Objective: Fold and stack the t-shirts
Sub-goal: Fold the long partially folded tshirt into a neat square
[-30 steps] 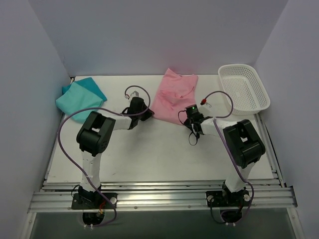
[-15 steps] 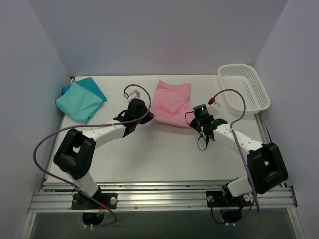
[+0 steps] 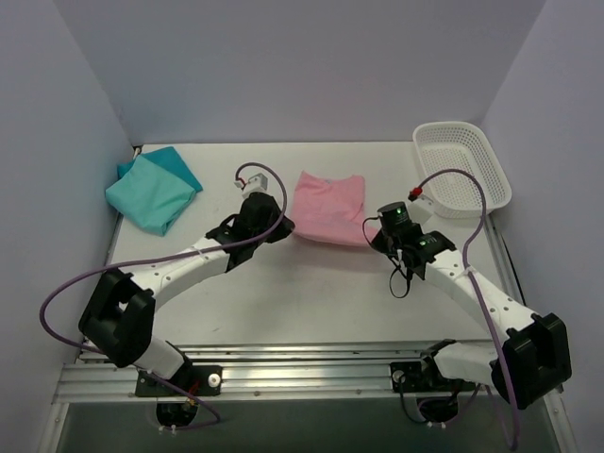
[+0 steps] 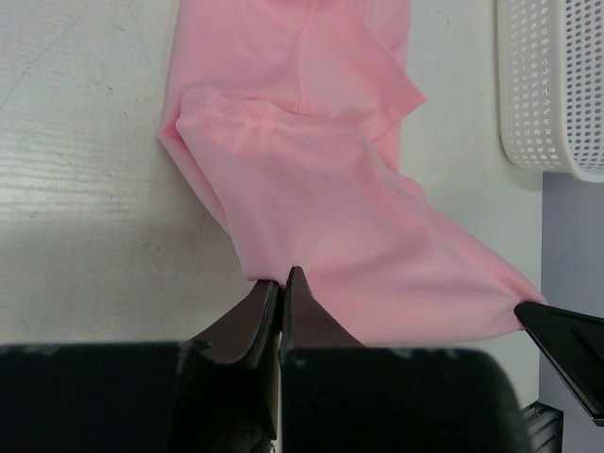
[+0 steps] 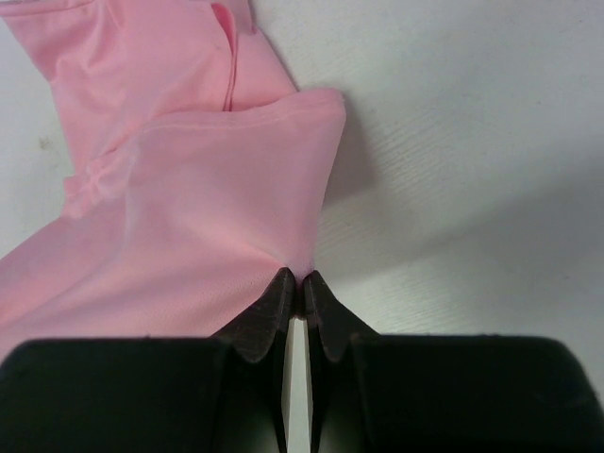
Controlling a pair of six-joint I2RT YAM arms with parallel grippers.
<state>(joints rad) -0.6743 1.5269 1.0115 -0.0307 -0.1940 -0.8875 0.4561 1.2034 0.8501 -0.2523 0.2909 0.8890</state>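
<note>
Tabletop (image 3: 311, 293), white and plain, carries the whole scene, with both arms reaching across it from their bases at the near edge. The left arm (image 3: 179, 269) stretches forward and to the right. The right arm (image 3: 472, 288) stretches forward and to the left, so the two wrists draw in toward the middle of the table.

A white mesh basket (image 3: 498, 179) stands at the far right corner, just beside the wall.

The pink shirt (image 3: 328, 203) lies in the middle of the far half of the table, between the two wrists and apart from the basket. It is doubled over, one layer lying across another, and its near edge runs from one gripper to the other. The teal shirt (image 3: 151, 193) sits as a folded bundle at the far left corner, well apart from the pink one.

The left gripper (image 4: 280, 278) has its jaws pressed together with almost no gap, and they pinch the near left corner of the pink shirt. The right gripper (image 5: 294, 280) is closed just as tightly on the near right corner of the same shirt, where the cloth gathers to a point at its fingertips.
</note>
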